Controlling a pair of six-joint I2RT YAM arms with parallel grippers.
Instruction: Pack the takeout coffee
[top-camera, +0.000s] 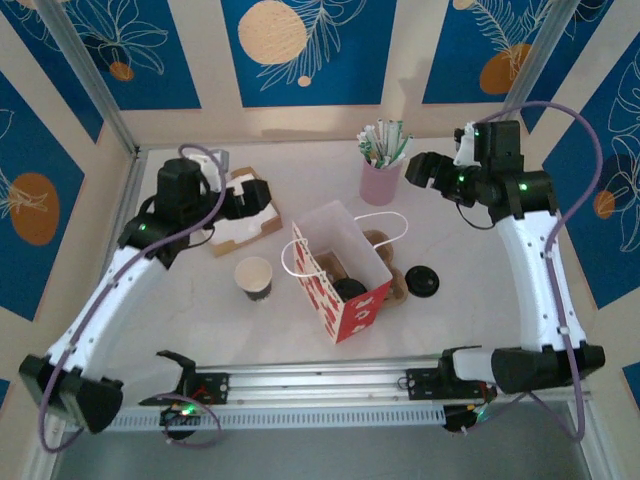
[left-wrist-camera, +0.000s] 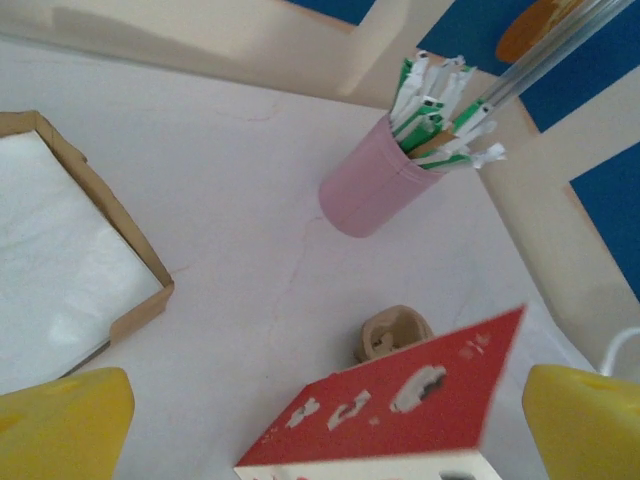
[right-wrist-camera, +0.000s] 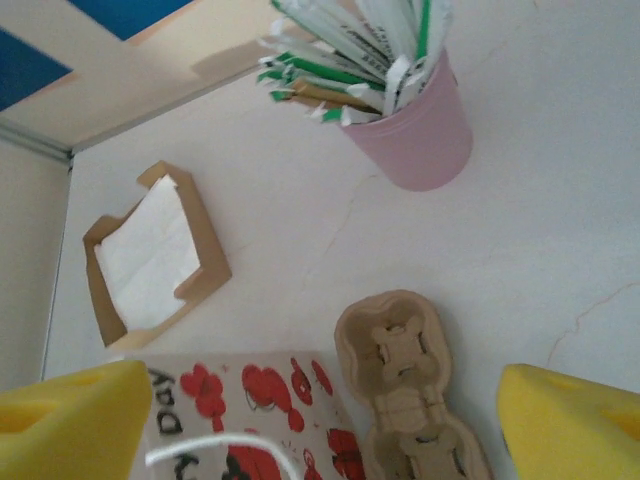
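Observation:
A red and white paper bag (top-camera: 340, 270) stands open mid-table, and something dark and round (top-camera: 350, 291) shows inside it. An uncovered paper coffee cup (top-camera: 254, 277) stands to the bag's left. A black lid (top-camera: 421, 281) lies to its right, beside a brown cardboard cup carrier (top-camera: 392, 270). My left gripper (top-camera: 258, 200) hovers over the napkin box, open and holding nothing, and looks down on the bag's red side (left-wrist-camera: 400, 410). My right gripper (top-camera: 425, 168) is open beside the pink straw cup. Below it lie the carrier (right-wrist-camera: 400, 370) and the bag (right-wrist-camera: 250, 410).
A pink cup of wrapped straws (top-camera: 381, 172) stands at the back. A brown box of white napkins (top-camera: 240, 222) sits at the back left. Walls close in the table on the left, back and right. A metal rail (top-camera: 320, 385) runs along the near edge.

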